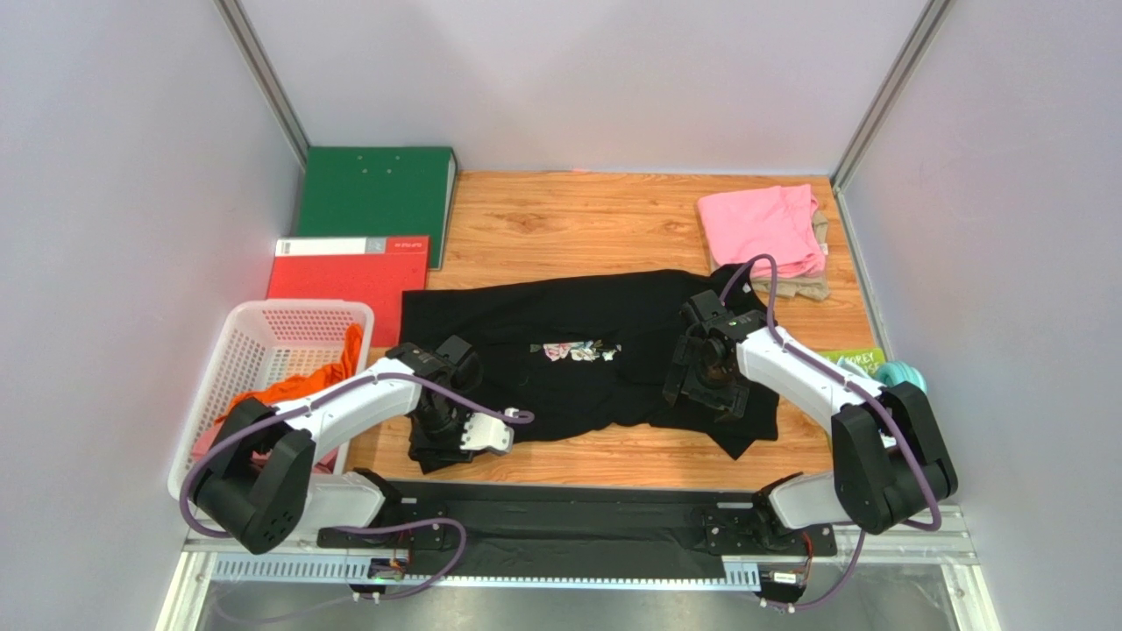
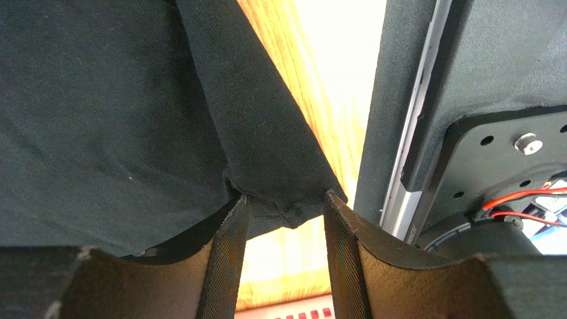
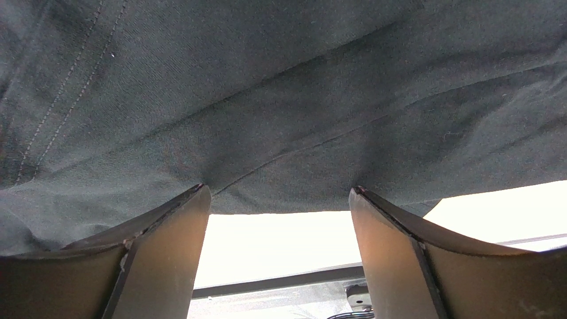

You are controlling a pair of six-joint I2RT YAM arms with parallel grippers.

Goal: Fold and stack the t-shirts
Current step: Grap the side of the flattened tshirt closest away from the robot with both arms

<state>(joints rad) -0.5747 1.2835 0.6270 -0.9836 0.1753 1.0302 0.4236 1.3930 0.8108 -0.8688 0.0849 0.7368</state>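
Note:
The large black t-shirt (image 1: 580,349) with a small rose print lies spread across the middle of the table. My left gripper (image 1: 443,423) stands open over the shirt's near-left corner. In the left wrist view a corner of black cloth (image 2: 266,153) reaches between the tips of the left gripper (image 2: 285,196), with no gap on either side. My right gripper (image 1: 707,381) is down on the shirt's right part, jaws wide open. In its wrist view the right gripper (image 3: 278,189) has its tips against the black cloth (image 3: 286,119). A folded pink t-shirt (image 1: 761,226) lies on a beige one (image 1: 806,285) at the back right.
A white basket (image 1: 270,329) at the left holds an orange t-shirt (image 1: 314,383). A green binder (image 1: 375,197) and a red binder (image 1: 349,270) lie at the back left. A teal bundle (image 1: 904,376) sits at the right edge. Black base rail (image 1: 580,519) runs along the near edge.

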